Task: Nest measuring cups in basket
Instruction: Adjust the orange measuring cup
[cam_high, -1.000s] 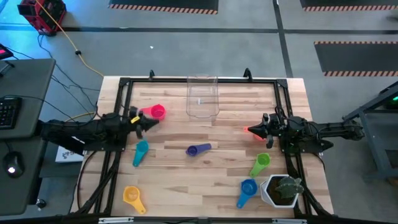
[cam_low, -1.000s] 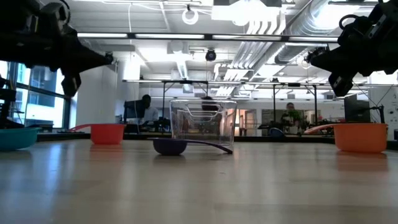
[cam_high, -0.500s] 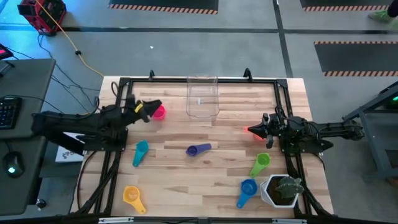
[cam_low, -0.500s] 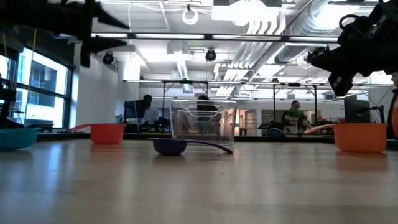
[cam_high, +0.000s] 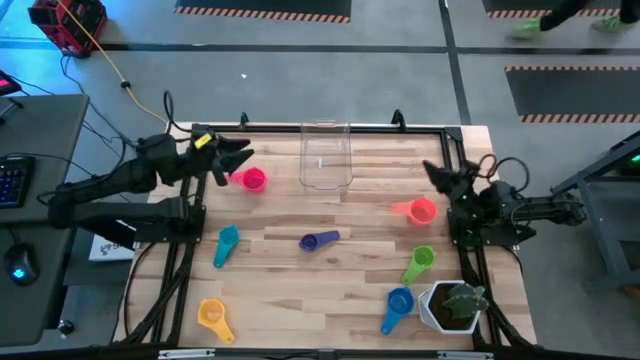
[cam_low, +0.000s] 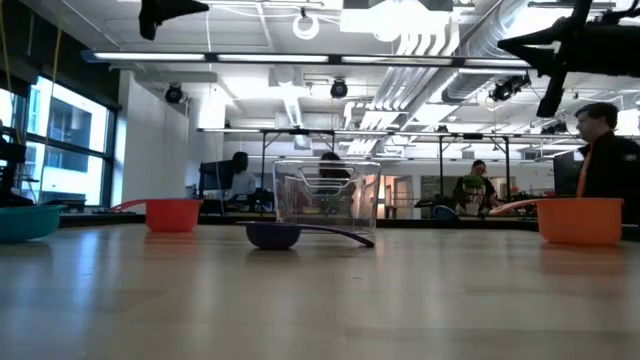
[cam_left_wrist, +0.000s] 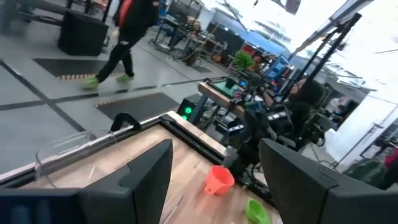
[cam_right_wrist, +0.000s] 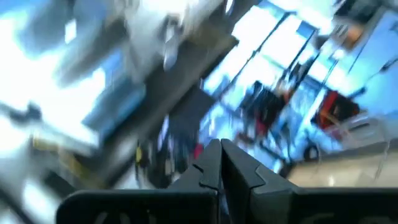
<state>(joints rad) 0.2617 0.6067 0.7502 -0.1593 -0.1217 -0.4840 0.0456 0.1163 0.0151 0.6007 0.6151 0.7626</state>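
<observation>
Seven measuring cups lie apart on the wooden table: pink (cam_high: 252, 179), teal (cam_high: 226, 245), purple (cam_high: 318, 240), yellow (cam_high: 213, 315), orange (cam_high: 420, 210), green (cam_high: 420, 262) and blue (cam_high: 398, 300). The clear basket (cam_high: 326, 155) stands on its base at the far middle, with no cup in it. My left gripper (cam_high: 238, 160) hangs open, raised high above the table just left of the pink cup; its wrist view shows nothing between its fingers (cam_left_wrist: 216, 149). My right gripper (cam_high: 432, 170) is shut and raised, beyond the orange cup.
A white pot with a green plant (cam_high: 455, 305) stands at the near right corner. A black frame (cam_high: 320, 128) runs along the table's edges. A person (cam_low: 605, 150) stands in the room beyond the table, at the right.
My left gripper has risen high, gone toward the far edge and opened. My right gripper has risen and swung toward the far edge, uncovering the orange cup, which has stayed in place. No cup has moved.
</observation>
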